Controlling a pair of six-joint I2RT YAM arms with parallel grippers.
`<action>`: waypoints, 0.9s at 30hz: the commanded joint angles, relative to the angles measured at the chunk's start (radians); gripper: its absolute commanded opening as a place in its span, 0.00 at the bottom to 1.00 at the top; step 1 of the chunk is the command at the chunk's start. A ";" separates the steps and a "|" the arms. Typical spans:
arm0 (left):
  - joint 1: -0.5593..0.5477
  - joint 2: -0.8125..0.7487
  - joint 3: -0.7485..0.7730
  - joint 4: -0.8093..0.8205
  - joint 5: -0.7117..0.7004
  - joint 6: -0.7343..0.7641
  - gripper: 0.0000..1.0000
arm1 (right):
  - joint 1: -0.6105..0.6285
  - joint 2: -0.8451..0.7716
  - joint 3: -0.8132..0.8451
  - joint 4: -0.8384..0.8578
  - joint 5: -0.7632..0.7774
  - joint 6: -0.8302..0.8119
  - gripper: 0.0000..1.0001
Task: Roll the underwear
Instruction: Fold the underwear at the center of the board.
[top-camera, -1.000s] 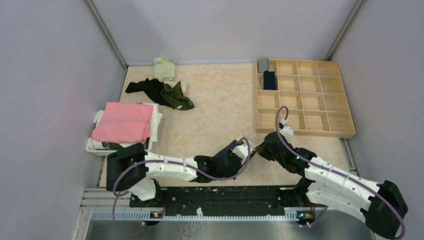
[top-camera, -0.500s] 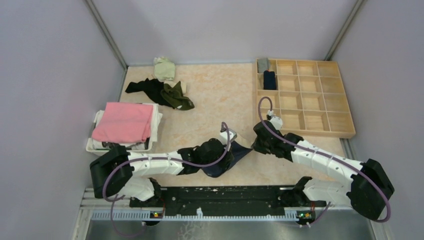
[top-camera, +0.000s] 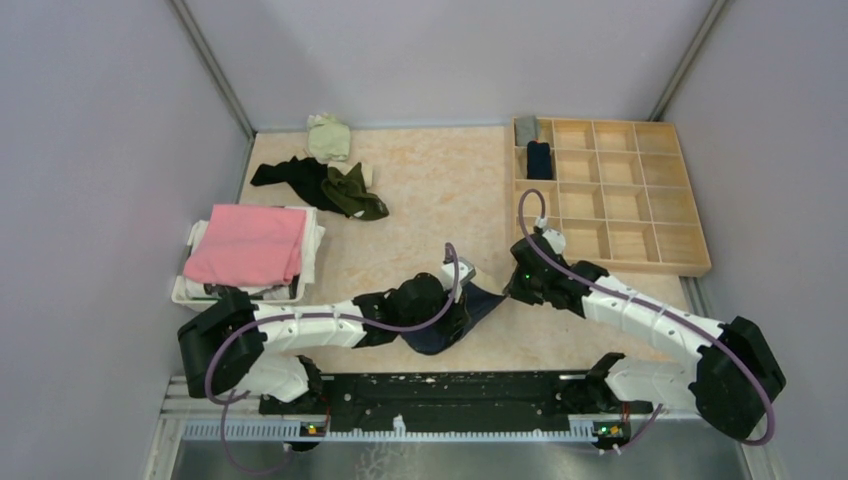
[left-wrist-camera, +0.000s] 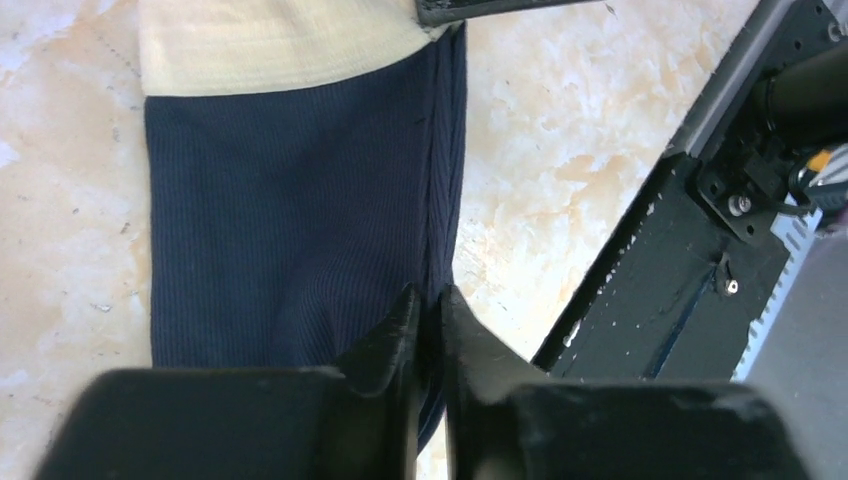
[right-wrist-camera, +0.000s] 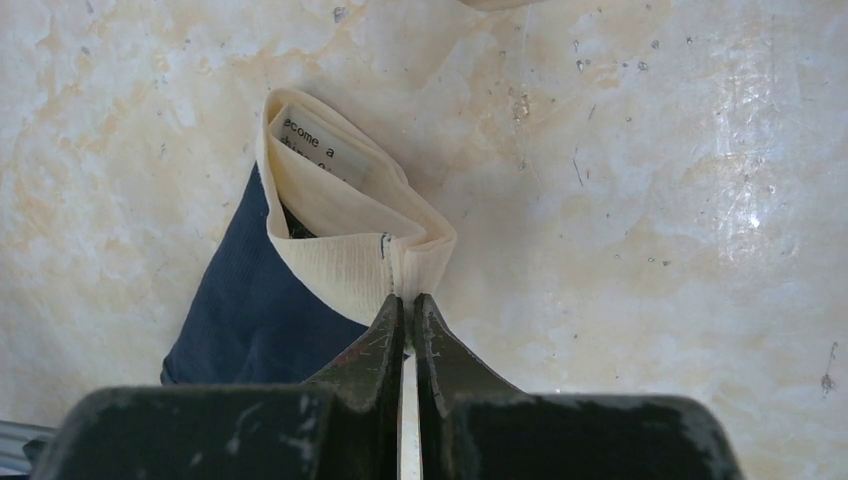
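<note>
Label (right-wrist-camera: 322, 143) inside navy underwear (right-wrist-camera: 250, 310) reads partly "ecome a".

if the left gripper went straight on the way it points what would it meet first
More of the navy ribbed underwear with beige waistband that the left gripper pinches, then probably the right gripper shut on that waistband; depth is unclear.

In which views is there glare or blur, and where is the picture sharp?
Top external view: soft, even light, sharp all over. Left wrist view: the ribs of the navy underwear with a beige waistband are sharp; the black left gripper is blurred near the lens. Right wrist view: pale glare on the marbled table at right.
</note>
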 joint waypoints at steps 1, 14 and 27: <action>0.002 -0.033 0.008 0.037 0.086 0.015 0.29 | -0.019 0.018 0.033 -0.007 0.003 -0.037 0.00; 0.123 -0.027 0.042 0.224 0.041 -0.030 0.30 | -0.045 -0.037 -0.061 0.082 -0.008 -0.040 0.00; 0.177 0.337 0.208 0.402 0.076 -0.011 0.00 | -0.060 -0.084 -0.138 0.191 -0.042 -0.021 0.00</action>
